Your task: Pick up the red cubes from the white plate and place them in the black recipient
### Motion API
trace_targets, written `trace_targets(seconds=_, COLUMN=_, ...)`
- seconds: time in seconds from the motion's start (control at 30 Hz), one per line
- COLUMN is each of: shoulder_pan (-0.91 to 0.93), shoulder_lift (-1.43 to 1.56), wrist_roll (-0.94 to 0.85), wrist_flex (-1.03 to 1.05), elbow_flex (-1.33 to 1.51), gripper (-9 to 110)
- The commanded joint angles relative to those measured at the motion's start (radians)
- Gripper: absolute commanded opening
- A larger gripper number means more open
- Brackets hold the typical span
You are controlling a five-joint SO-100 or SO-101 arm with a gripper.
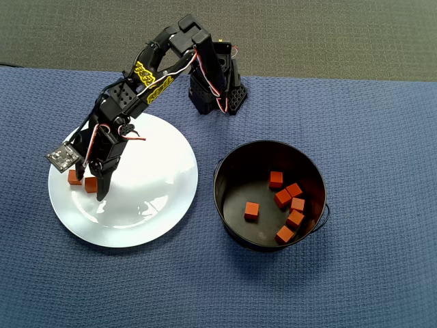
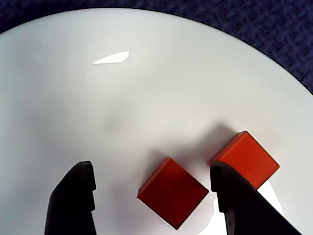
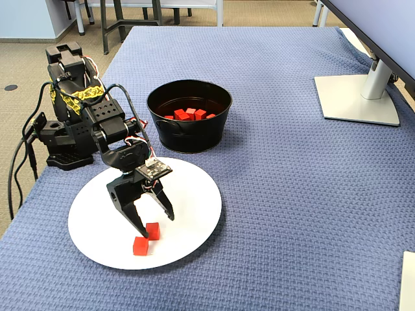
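Two red cubes (image 1: 74, 177) (image 1: 91, 184) lie on the left part of the white plate (image 1: 150, 198). My gripper (image 1: 93, 188) hangs open low over them. In the wrist view one cube (image 2: 172, 192) sits between the two black fingers (image 2: 73, 200), closer to the right finger and touching neither. The other cube (image 2: 244, 156) lies just outside the right finger. The fixed view shows the gripper (image 3: 155, 225) straddling the nearer cube (image 3: 153, 230), with the second cube (image 3: 140, 246) in front. The black recipient (image 1: 232, 171) stands right of the plate and holds several red cubes (image 1: 287, 198).
The arm's base (image 1: 218, 89) stands behind the plate and bucket on the blue woven cloth (image 1: 341, 287). In the fixed view a monitor stand (image 3: 356, 97) occupies the far right, and the table edge runs along the left by the base (image 3: 61, 142).
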Motion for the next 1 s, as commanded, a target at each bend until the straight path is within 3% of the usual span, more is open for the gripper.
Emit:
trace_targets(seconds=0.0, shoulder_pan=0.017, shoulder_lift=-0.008, wrist_roll=-0.003, wrist_flex=-0.025, elbow_flex=-0.074, gripper=22)
trace_targets(seconds=0.97, shoulder_pan=0.020, shoulder_lift=-0.029, wrist_roll=0.018, wrist_flex=-0.066, elbow_flex=-0.031, gripper=18)
